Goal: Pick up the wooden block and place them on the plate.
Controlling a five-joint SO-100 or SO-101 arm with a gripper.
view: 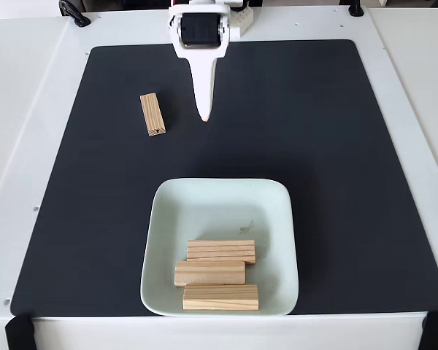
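Note:
One wooden block (152, 114) lies on the black mat at the upper left, its long side running roughly up and down the fixed view. Three more pale wooden blocks (220, 251) (209, 273) (220, 297) lie side by side in the lower half of the mint-green plate (226, 200) at the bottom centre. My white gripper (204, 117) hangs from the top centre, fingers pointing down toward the mat, tip to the right of the loose block and apart from it. Its fingers appear closed together with nothing between them.
The black mat (336, 160) covers most of the white table (409, 87). Black clamps sit at the table's bottom corners (18, 332) (436, 329). Open mat lies to the right of the gripper and the plate.

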